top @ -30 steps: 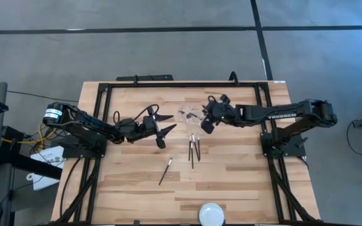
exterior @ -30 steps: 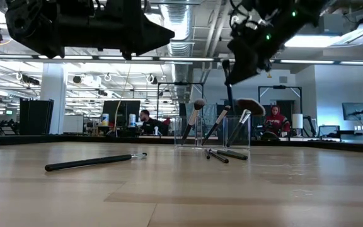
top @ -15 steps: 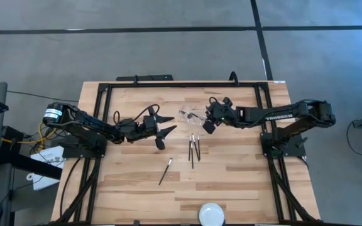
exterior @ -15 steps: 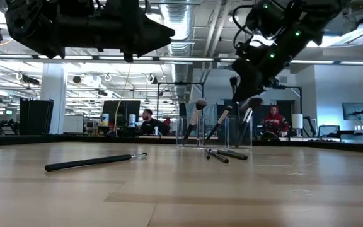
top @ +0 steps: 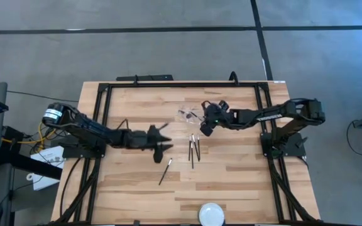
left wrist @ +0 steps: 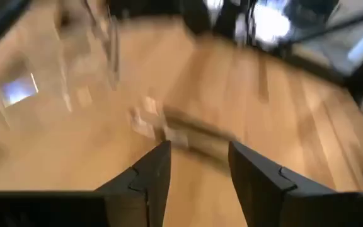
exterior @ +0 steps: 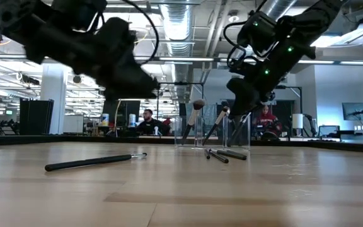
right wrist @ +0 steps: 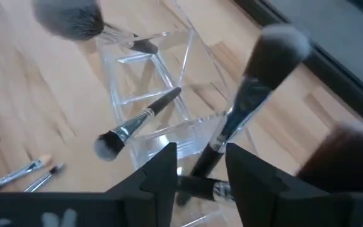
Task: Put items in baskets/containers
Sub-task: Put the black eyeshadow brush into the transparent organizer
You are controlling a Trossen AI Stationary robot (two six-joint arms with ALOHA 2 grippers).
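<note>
- Clear container (right wrist: 162, 120) sits just past table centre, toward 1 o'clock; several brushes (right wrist: 137, 120) lean inside.
- Right gripper (top: 205, 125) hovers at its edge, jaws apart, nothing clamped.
- Left gripper (top: 163, 145) low near the lone brush (top: 165, 171), jaws apart, empty.
- Three brushes (top: 193, 148) lie just 6 o'clock of the container.

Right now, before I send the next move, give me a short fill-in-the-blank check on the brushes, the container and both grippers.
1. The clear container holds several brushes standing ____.
2. The lone brush lies on the table nearest the ____ gripper.
3. The right gripper hovers just beside the ____.
4. The white disc sits at the table's ____ edge in the high view.

Missing words: tilted; left; container; bottom
</note>
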